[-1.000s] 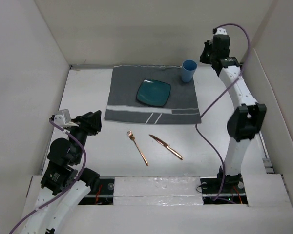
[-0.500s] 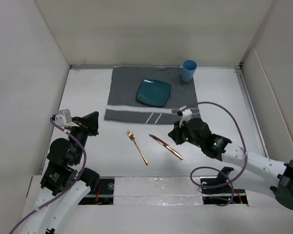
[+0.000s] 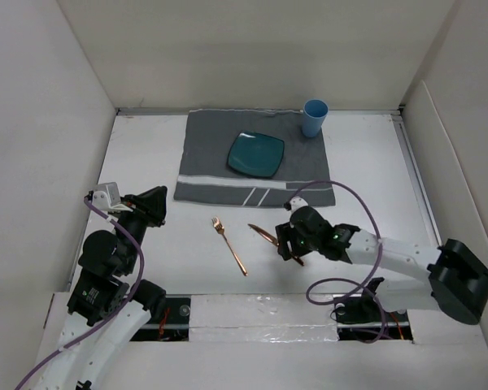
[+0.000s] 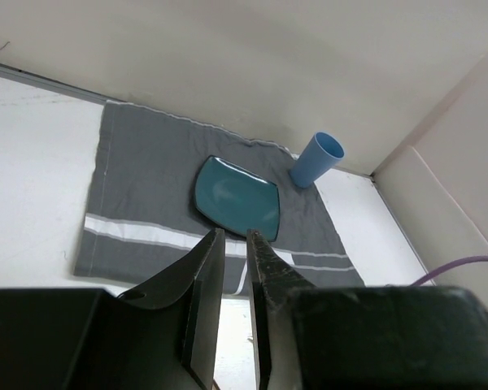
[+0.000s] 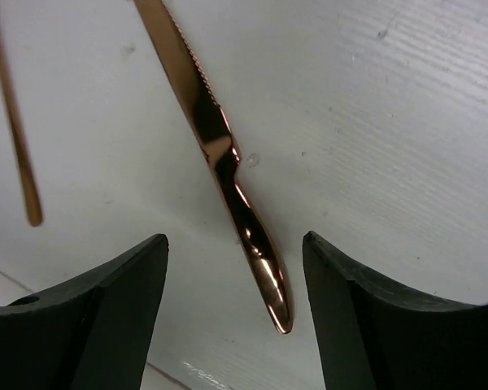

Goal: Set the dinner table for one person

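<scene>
Hovering low over the near middle of the white table [image 3: 146,154], the right gripper [image 3: 289,244] has its jaws spread wide on either side of the handle of a copper-coloured knife [image 3: 263,233]. In the right wrist view the two dark fingers [image 5: 106,317] flank the handle end without touching it. The knife [image 5: 220,154] lies flat on the table, blade pointing away from the camera. Just to its left lies a matching fork [image 3: 230,246], apart from the knife, and only its thin handle [image 5: 12,122] shows in the wrist view.

The left gripper [image 3: 150,207] hangs over the left side of the table, well apart from the cutlery. Its fingers [image 4: 207,268] are nearly together, with only a thin slit between them and nothing held.

Farther back, a grey placemat [image 3: 207,158] with white stripes lies flat on the table. A square teal plate [image 3: 256,154] rests on it, and a blue cup [image 3: 314,118] stands upright at its far right corner.
</scene>
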Tool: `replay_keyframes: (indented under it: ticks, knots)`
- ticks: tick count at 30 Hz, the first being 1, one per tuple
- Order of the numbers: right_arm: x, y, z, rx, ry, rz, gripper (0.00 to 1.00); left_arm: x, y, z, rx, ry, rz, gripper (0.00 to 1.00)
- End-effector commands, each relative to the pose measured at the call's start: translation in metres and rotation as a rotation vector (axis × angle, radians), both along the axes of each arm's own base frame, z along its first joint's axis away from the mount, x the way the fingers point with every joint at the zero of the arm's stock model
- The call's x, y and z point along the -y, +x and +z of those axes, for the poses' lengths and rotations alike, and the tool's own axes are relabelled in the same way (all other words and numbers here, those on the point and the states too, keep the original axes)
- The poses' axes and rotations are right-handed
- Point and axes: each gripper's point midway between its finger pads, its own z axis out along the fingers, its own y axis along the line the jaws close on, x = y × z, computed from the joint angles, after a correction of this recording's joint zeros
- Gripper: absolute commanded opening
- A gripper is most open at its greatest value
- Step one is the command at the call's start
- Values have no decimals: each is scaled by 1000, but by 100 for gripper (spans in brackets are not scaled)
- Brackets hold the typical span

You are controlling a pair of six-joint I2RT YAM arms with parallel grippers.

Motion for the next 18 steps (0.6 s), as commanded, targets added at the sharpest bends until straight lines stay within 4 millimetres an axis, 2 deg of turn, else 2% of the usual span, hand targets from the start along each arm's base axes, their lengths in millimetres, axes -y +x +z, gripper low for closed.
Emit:
replay_keyframes:
  ticks: [1,2,5,6,7,8,12,17,18]
  knots:
    - [-16,8,6,4,-30,30,72,-1,-2,13,39,-5,-4,15]
    - [-15,7,-4,-15,-77,35,72,-1,-3,14,41,-6,-6,15]
    - [-17,14,-5,-9,-118,17,72,-3,-3,15,44,-7,3,15]
    - [-18,12,-12,-22,-143,27,67,-2,-3,14,41,-7,0,16]
    - [-21,14,-10,-22,-145,24,64,-2,-3,15,45,-9,-3,16]
    - [-17,14,-14,-37,-175,15,61,-2,-3,14,45,-9,-1,16]
    - [-20,4,-24,-78,-234,15,41,-2,-4,14,43,-6,-1,16]
    - [-23,-12,-40,-103,-340,-44,32,-4,-5,17,52,-10,4,16]
    - [-32,-16,-39,-95,-334,-34,27,-4,-6,17,56,-10,1,16]
